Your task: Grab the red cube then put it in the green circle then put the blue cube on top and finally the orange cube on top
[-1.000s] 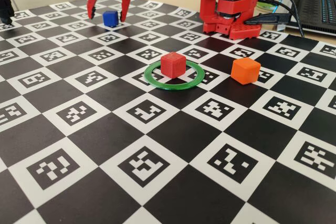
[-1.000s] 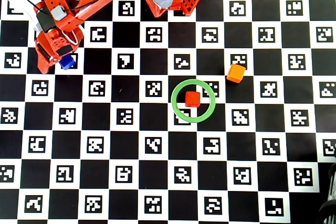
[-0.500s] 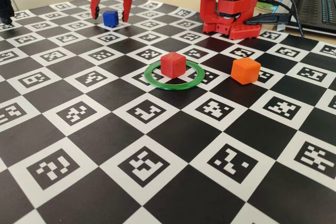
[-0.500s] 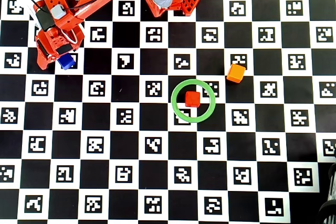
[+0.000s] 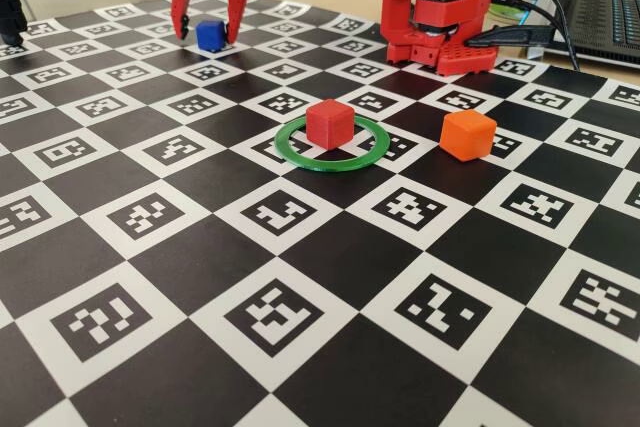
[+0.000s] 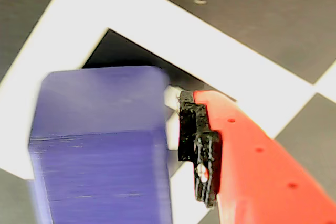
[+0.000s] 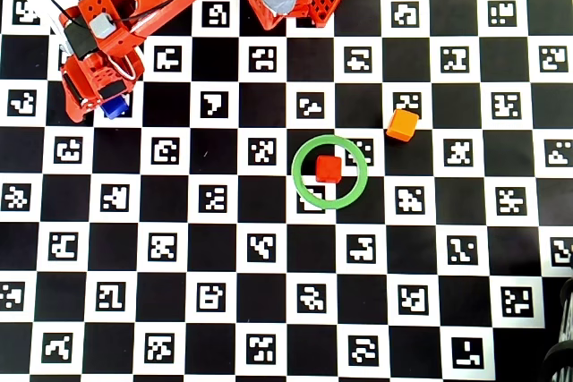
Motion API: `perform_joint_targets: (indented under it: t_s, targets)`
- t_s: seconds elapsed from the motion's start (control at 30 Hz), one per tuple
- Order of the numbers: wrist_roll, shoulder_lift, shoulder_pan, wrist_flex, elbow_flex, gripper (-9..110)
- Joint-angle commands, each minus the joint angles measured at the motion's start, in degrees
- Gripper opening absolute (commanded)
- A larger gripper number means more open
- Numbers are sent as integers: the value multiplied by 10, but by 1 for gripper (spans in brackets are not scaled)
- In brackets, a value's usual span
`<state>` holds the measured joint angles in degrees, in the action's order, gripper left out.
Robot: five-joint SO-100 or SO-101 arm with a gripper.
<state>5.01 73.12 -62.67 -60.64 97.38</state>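
Blue cube [image 5: 209, 35] sitting right between our open gripper [image 5: 207, 31] fingers

In the wrist view we see a small gap between cube and one finger [image 6: 252, 166]. Red cube [image 7: 328, 168] sits inside the ring [image 7: 299, 181], orange cube [image 7: 402, 124] nearby.

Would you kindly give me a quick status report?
Claw open, straddling blue cube. Red cube in green ring. Orange cube waiting. Path clear.

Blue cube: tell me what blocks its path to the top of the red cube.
Nothing visible does. The blue cube sits between the open claw fingers, and only bare checkered board lies between it and the red cube in the green circle. The orange cube stands off to the side.
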Motion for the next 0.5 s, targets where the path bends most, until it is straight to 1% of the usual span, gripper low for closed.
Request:
perform_joint_targets:
  t_s: [0.0, 0.1, 0.27, 0.47]
  targets:
    - [-4, 40, 2, 5, -31, 17]
    - [-4, 40, 2, 6, -29, 14]
    - [6, 44, 3, 6, -28, 13]
    - [23, 56, 4, -41, -66, 13]
